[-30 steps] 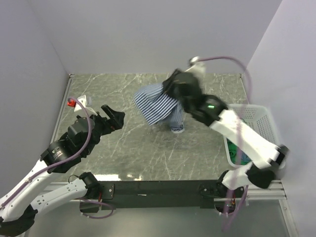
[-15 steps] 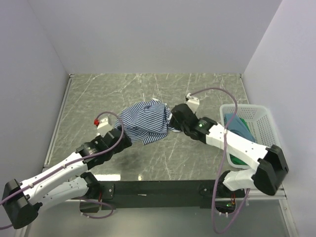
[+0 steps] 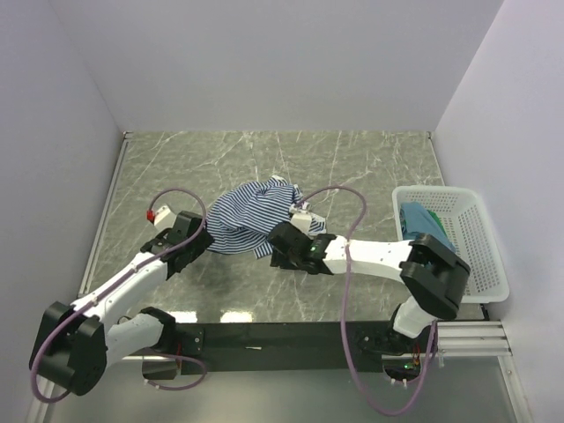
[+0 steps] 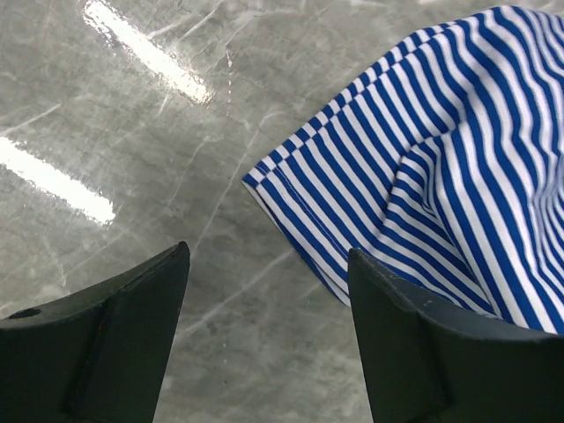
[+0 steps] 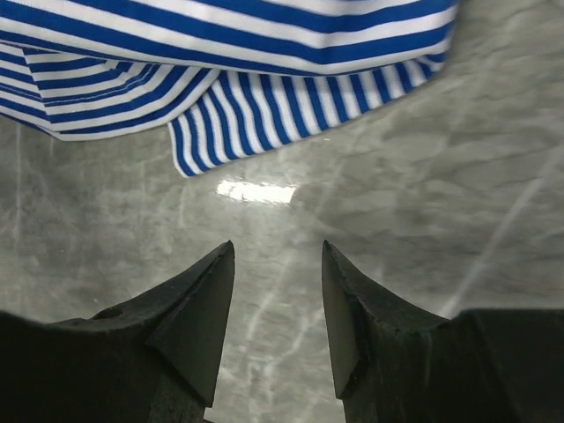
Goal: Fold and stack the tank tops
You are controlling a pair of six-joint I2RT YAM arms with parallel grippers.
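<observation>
The navy-and-white striped tank top (image 3: pixel 248 220) lies crumpled on the marble table (image 3: pixel 352 167) near its middle. My left gripper (image 3: pixel 203 238) sits low at the top's left edge, open. In the left wrist view its fingers (image 4: pixel 132 335) stand wide over bare marble, with a hem corner of the striped top (image 4: pixel 423 176) just ahead and to the right. My right gripper (image 3: pixel 277 252) is at the top's near right edge, open and empty. In the right wrist view the striped cloth (image 5: pixel 264 88) lies just beyond the gripper (image 5: pixel 278 251). A teal tank top (image 3: pixel 421 218) rests in the basket.
A white mesh basket (image 3: pixel 476 264) stands at the table's right edge beside the right arm. Grey walls close in the table at the back and on both sides. Purple cables loop over both arms.
The striped top, held up at the back by my right gripper a second ago, now lies let go on the table. Both grippers have dropped low to its left and right edges.
</observation>
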